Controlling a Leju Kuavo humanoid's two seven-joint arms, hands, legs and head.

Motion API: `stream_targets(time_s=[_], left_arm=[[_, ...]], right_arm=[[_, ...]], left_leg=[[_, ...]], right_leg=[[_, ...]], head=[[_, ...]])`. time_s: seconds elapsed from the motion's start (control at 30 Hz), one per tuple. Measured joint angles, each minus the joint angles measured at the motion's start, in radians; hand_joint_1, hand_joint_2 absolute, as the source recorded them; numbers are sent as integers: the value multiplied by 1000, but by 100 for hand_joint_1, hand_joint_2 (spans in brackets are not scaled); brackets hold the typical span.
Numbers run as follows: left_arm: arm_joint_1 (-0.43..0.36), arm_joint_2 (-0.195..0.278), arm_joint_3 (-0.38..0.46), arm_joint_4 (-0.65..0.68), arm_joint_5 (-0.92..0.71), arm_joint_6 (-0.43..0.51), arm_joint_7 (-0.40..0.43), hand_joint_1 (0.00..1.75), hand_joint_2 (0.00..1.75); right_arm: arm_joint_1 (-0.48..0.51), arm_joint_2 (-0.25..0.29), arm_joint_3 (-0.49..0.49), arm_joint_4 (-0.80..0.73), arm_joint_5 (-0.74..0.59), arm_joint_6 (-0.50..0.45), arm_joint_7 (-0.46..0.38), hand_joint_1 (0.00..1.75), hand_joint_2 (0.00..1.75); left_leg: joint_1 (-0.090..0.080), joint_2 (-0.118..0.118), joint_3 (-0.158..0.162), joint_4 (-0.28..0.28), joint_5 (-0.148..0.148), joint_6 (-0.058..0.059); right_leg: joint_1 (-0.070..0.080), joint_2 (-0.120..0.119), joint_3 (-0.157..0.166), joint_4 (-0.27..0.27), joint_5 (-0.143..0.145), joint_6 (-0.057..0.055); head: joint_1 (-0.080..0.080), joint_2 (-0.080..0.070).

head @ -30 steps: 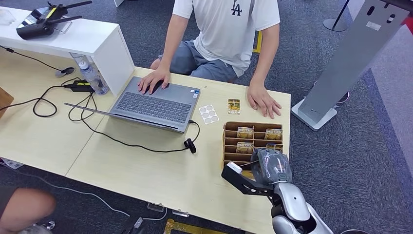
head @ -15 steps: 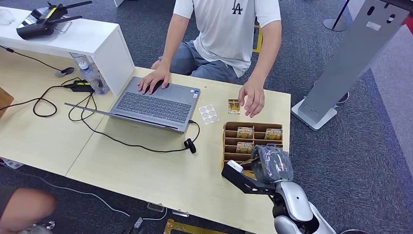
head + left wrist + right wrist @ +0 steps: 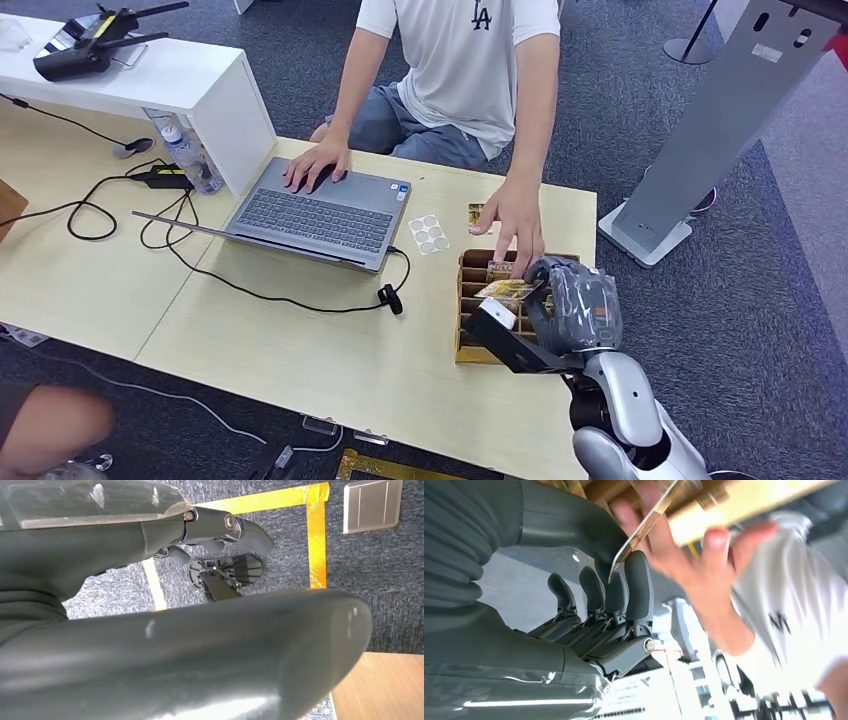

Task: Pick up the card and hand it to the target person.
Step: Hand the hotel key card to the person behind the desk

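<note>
Head view: right hand [image 3: 575, 305], wrapped in clear film, raised over the wooden card rack [image 3: 470, 300] near the table's right edge [image 3: 590, 300]. It pinches a gold card [image 3: 510, 290] that juts out from the fingers toward the laptop side. The person's hand [image 3: 515, 220] reaches down just beyond the robot hand, its fingertips at or very near the card's far end; whether they touch cannot be told here.

Open room: bare tabletop [image 3: 330, 360] lies beside the hand on the laptop side and toward the near edge. On the hand's outer side the table ends at once, with carpet and a grey stand base [image 3: 645, 235] beyond. A second card [image 3: 476, 212] lies flat past the rack, partly covered by the person's hand.

Hidden or unclear: the hand and its black wrist bracket [image 3: 505, 340] cover much of the rack, so the contents of the nearer slots cannot be read.

Right wrist view: card [image 3: 644, 527] seen edge-on, clamped between thumb and dark fingers [image 3: 639, 587]. The person's hand [image 3: 689, 555] is blurred, close around the card.

Left wrist view: left hand [image 3: 220, 530] hangs over carpet with yellow tape [image 3: 315, 535], fingers loosely curled, holding nothing; the thumb blocks much of the frame.
</note>
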Motion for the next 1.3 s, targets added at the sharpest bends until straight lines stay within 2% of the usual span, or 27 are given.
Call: stream_targets(time_s=[0.4,0.53,0.57,0.67,0.73,1.0,1.13,1.2,1.3], left_arm=[[0,-5,0,0,-11,-4,0,0,0],[0,-8,0,0,-23,-10,0,0,0],[0,-8,-1,0,-28,-12,0,0,0],[0,-9,-2,0,-36,-14,-6,0,0],[-1,-9,-2,0,-34,-11,-9,0,0],[0,-9,-1,0,-17,-2,-2,0,0],[0,-8,-1,0,-8,1,4,0,0],[0,-8,-1,0,-3,3,7,0,0],[0,-8,-1,0,0,7,11,0,0]], right_arm=[[-6,15,-30,-26,124,-276,-58,134,175],[0,22,-45,-6,130,-293,-63,5,175],[1,24,-47,0,129,-294,-63,0,175],[8,30,-55,20,104,-293,-72,0,175],[14,34,-61,32,41,-292,-96,0,175],[52,43,-90,62,-507,-284,-306,0,175],[93,39,-120,64,-778,-242,-385,0,175],[116,33,-140,64,-872,-222,-405,0,175],[144,22,-163,64,-911,-216,-409,0,175]], left_leg=[[0,0,0,0,0,0],[0,0,0,0,0,0],[0,0,0,0,0,0],[0,0,0,0,0,0],[0,0,0,0,0,0],[0,0,0,0,0,0],[0,0,0,0,0,0],[0,0,0,0,0,0],[0,0,0,0,0,0]], right_leg=[[0,0,0,0,0,0],[0,0,0,0,0,0],[0,0,0,0,0,0],[0,0,0,0,0,0],[0,0,0,0,0,0],[0,0,0,0,0,0],[0,0,0,0,0,0],[0,0,0,0,0,0],[0,0,0,0,0,0]], head=[[0,0],[0,0],[0,0],[0,0],[0,0],[0,0],[0,0],[0,0],[0,0]])
